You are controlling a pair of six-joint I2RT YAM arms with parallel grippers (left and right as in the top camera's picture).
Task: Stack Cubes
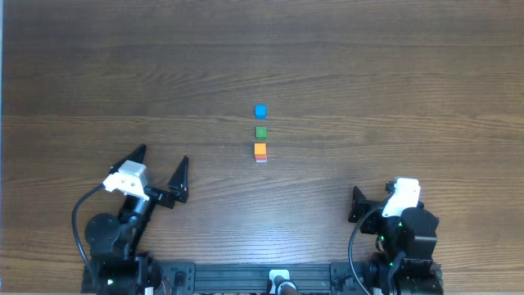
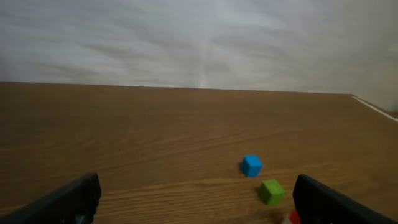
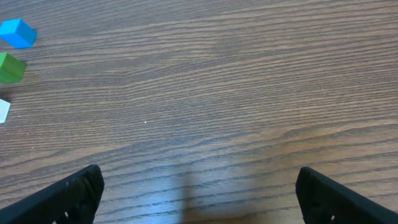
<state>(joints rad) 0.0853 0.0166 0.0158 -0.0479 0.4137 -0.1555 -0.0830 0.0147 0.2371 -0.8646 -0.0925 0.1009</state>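
Left tool: fingers spread wide, over the table. Up and right of it, mid-table, a column: blue cube farthest, green cube, orange cube nearest. Right tool: open, well apart.

- Left arm stands at the bottom left, bent low over its base, with its wrist angled up and to the right.
- Left jaws are spread wide and hold nothing.
- Right arm is folded close above its base, wrist on top.
- Right jaws are likewise spread wide, empty.
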